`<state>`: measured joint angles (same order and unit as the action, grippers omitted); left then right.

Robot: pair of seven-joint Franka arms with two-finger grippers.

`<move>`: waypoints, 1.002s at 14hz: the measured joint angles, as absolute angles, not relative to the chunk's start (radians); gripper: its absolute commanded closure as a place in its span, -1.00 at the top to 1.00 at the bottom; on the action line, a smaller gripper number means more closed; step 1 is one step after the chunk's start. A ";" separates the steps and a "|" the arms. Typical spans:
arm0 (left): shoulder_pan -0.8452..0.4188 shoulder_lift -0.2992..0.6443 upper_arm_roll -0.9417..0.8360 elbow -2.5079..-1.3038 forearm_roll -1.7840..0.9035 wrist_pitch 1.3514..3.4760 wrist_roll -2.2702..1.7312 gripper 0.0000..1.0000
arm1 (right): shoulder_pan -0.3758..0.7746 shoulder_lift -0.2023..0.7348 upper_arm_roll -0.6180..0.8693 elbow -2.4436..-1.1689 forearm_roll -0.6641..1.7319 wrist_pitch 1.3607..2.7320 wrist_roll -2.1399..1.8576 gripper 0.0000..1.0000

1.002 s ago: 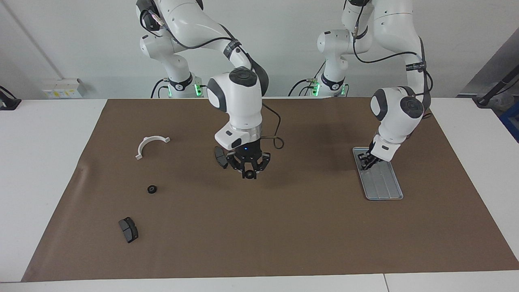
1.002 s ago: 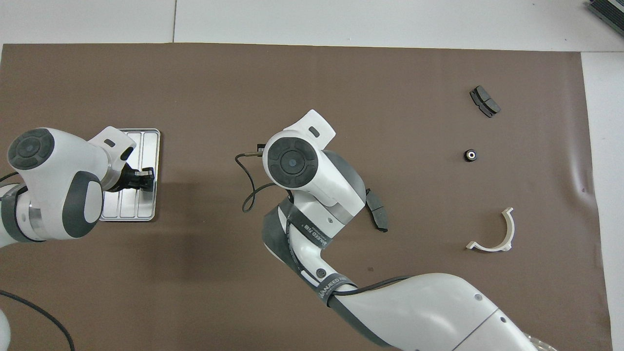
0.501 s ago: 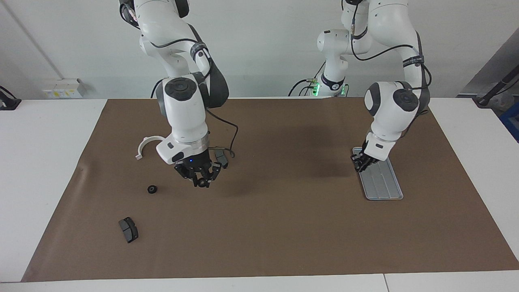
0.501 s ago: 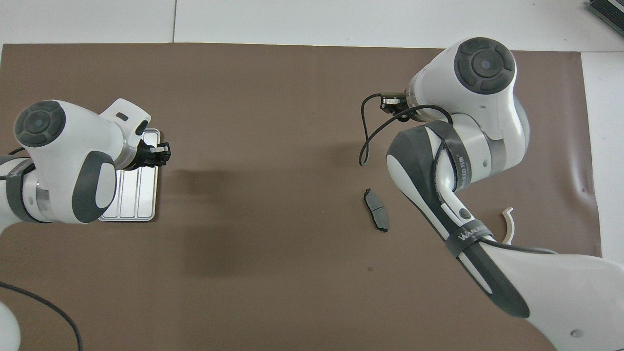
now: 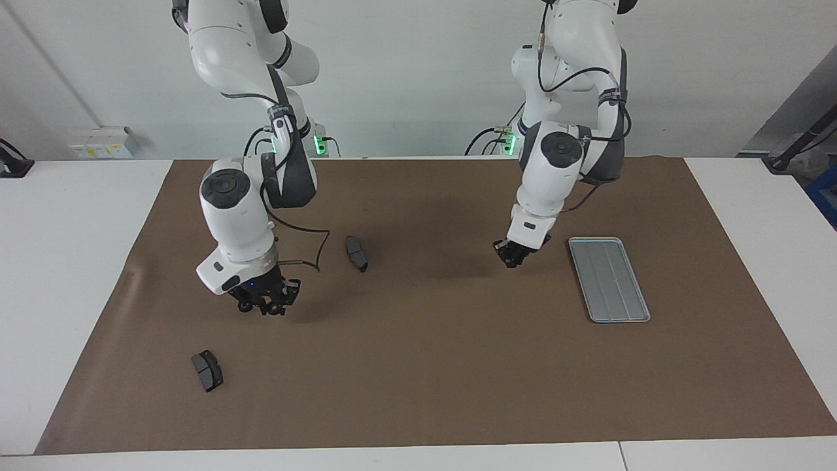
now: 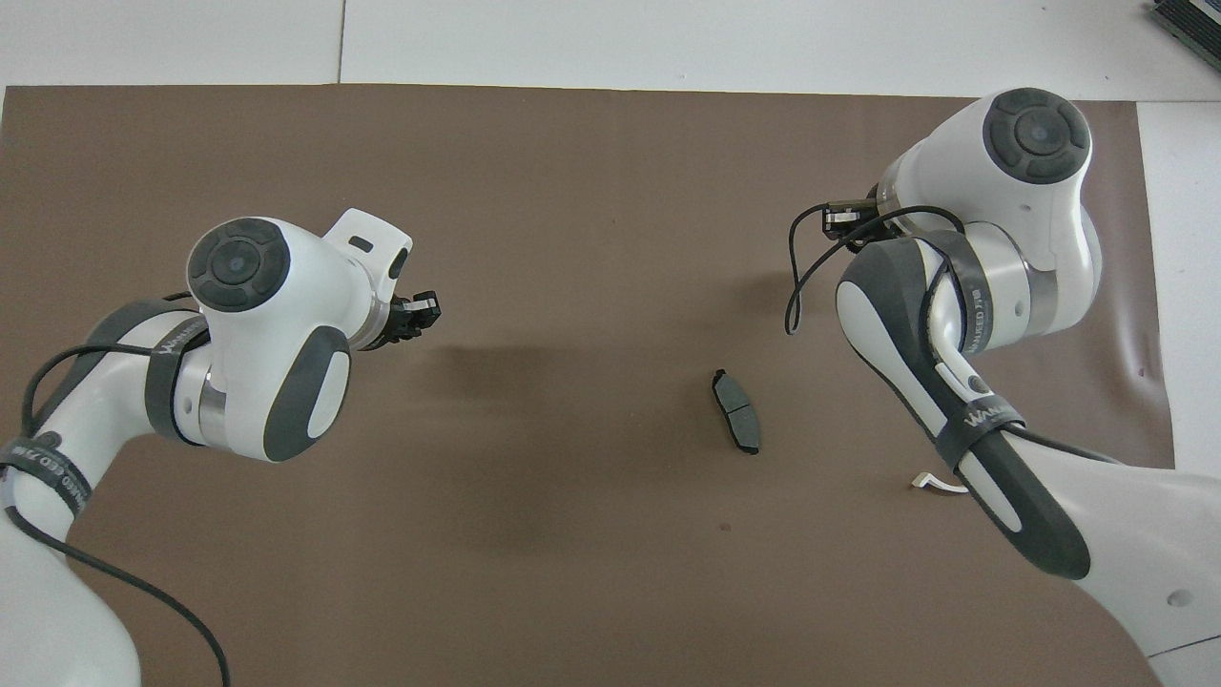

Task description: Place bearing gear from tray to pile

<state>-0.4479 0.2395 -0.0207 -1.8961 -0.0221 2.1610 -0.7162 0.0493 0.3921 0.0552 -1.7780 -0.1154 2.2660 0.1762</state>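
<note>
The silver-grey tray (image 5: pixel 609 280) lies toward the left arm's end of the mat, and its grooves look bare. My left gripper (image 5: pixel 516 256) (image 6: pixel 423 311) hangs shut over bare mat beside the tray. I cannot tell whether anything is pinched in it. My right gripper (image 5: pixel 265 306) is low over the mat toward the right arm's end, shut on a small black bearing gear. It stands at the spot of the pile, which is hidden by that gripper here and by the right arm in the overhead view.
One dark grey curved pad (image 5: pixel 356 253) (image 6: pixel 735 425) lies near the mat's middle. Another pad (image 5: pixel 207 370) lies farther from the robots than the right gripper. Only a tip of the white half-ring bracket (image 6: pixel 940 484) shows under the right arm.
The right gripper carried the black gear from over the mat's middle toward the right arm's end and sank low there. The left gripper left the tray and moved toward the middle.
</note>
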 measured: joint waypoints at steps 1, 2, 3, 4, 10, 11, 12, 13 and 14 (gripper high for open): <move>-0.488 0.279 -0.021 -1.839 -0.022 2.142 -0.767 -0.74 | 0.038 0.385 0.055 -1.819 -0.115 2.281 0.168 -1.00; -0.516 0.320 -0.021 -1.786 -0.022 2.134 -0.801 -0.74 | 0.033 0.374 0.055 -1.852 -0.115 2.283 0.167 -1.00; -0.537 0.354 -0.021 -1.744 -0.022 2.127 -0.822 -0.74 | 0.033 0.360 0.056 -1.880 -0.115 2.280 0.167 -1.00; -0.550 0.383 -0.021 -1.709 -0.022 2.120 -0.838 -0.74 | 0.034 0.345 0.058 -1.906 -0.115 2.277 0.167 -1.00; -0.592 0.486 -0.020 -1.596 -0.022 2.103 -0.880 -0.74 | 0.038 0.278 0.069 -2.043 -0.101 2.275 0.167 1.00; -0.592 0.486 -0.019 -1.596 -0.022 2.104 -0.881 -0.74 | 0.038 0.274 0.069 -2.050 -0.096 2.276 0.167 1.00; -0.592 0.487 -0.016 -1.596 -0.022 2.107 -0.881 -0.74 | 0.038 0.272 0.069 -2.051 -0.093 2.276 0.167 1.00; -0.592 0.488 -0.013 -1.598 -0.022 2.113 -0.881 -0.74 | 0.038 0.270 0.069 -2.051 -0.091 2.276 0.167 1.00; -0.592 0.489 -0.013 -1.603 -0.022 2.119 -0.881 -0.74 | 0.038 0.268 0.069 -2.051 -0.091 2.277 0.167 1.00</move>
